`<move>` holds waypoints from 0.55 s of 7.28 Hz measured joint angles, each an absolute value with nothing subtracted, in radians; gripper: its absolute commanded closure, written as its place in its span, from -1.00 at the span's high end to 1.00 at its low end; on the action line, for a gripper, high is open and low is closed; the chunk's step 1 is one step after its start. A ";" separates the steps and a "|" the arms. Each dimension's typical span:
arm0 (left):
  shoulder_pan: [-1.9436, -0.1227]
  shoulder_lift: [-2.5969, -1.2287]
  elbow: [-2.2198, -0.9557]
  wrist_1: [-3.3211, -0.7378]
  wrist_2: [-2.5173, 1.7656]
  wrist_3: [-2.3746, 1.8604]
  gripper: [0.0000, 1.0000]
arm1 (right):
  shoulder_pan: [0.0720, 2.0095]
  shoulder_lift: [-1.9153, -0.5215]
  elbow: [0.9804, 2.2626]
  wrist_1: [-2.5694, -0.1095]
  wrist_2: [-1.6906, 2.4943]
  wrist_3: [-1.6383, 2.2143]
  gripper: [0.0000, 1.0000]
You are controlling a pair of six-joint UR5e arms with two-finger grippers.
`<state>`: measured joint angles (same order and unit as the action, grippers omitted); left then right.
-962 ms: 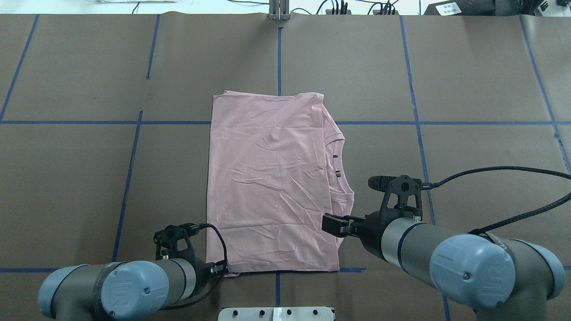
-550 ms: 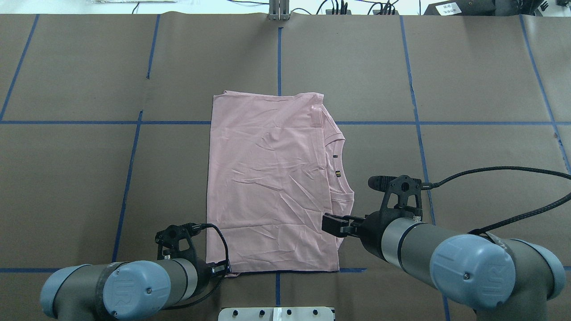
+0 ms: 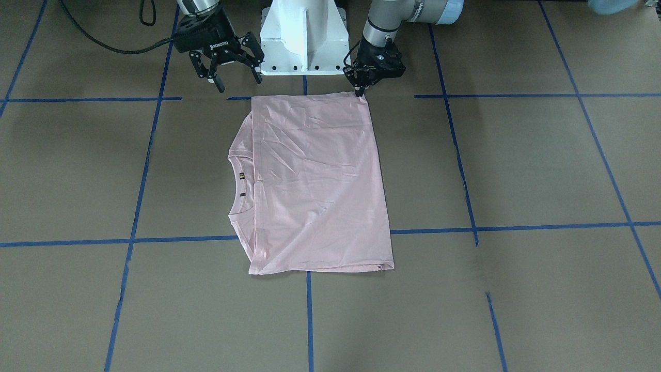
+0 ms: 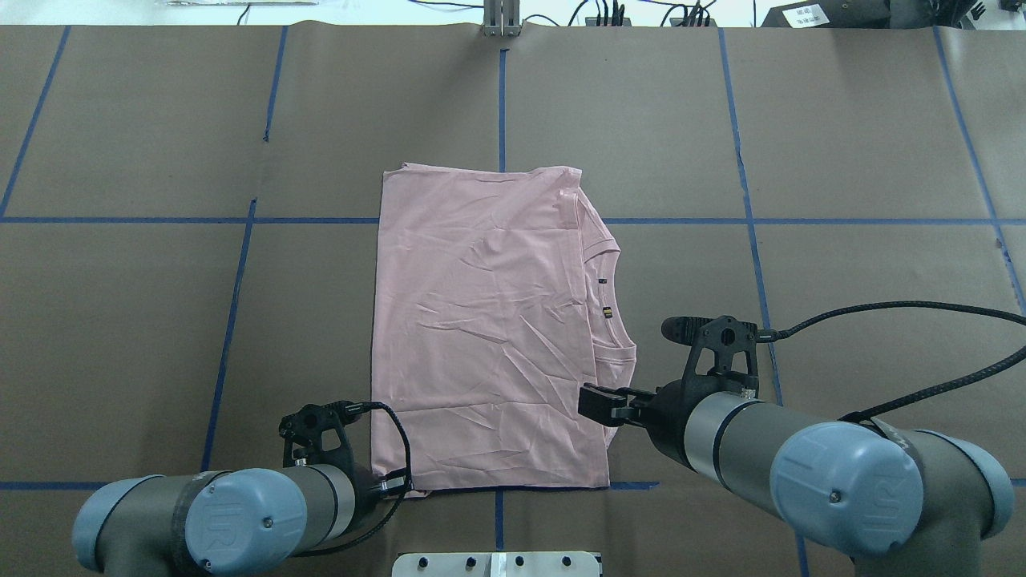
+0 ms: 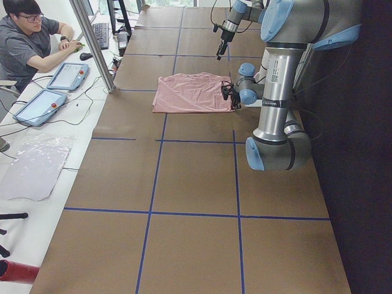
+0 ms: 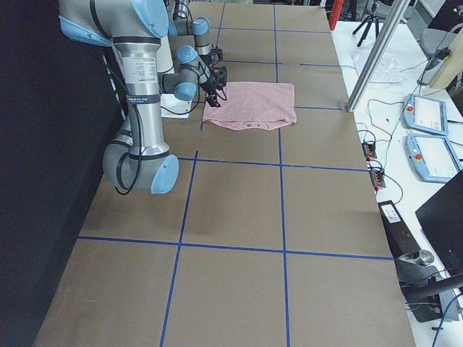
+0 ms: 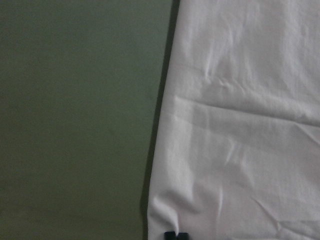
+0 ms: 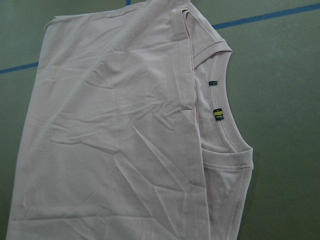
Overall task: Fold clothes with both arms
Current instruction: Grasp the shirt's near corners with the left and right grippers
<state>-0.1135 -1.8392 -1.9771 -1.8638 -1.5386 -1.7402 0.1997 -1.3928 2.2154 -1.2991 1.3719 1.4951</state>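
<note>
Overhead view: the brown paper-covered table top [image 4: 120,336] is bare and flat across the top quarter and down both sides, so there is free passage there. Centre frame, the flat pale pink cotton T-shirt [image 4: 481,320] is a low obstacle. The bottom edge is crowded. The left gripper [image 3: 358,93] has its fingers pinched on the shirt's lower-left corner. The right gripper [image 3: 239,85], jaws spread, hangs by the lower-right hem. The white pedestal base [image 3: 302,46] sits between them. A black braided cable [image 4: 922,308] loops through the air at right, mid-height.
</note>
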 measured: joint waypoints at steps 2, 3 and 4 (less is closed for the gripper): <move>-0.114 -1.840 -1.987 -1.864 -1.539 -1.738 -1.00 | 0.194 -1.376 2.156 -1.317 1.371 1.601 0.60; -0.114 -1.840 -1.990 -1.864 -1.539 -1.738 -1.00 | 0.192 -1.347 2.121 -1.367 1.371 1.658 0.50; -0.113 -1.843 -1.992 -1.864 -1.539 -1.738 -1.00 | 0.189 -1.292 2.080 -1.445 1.372 1.707 0.38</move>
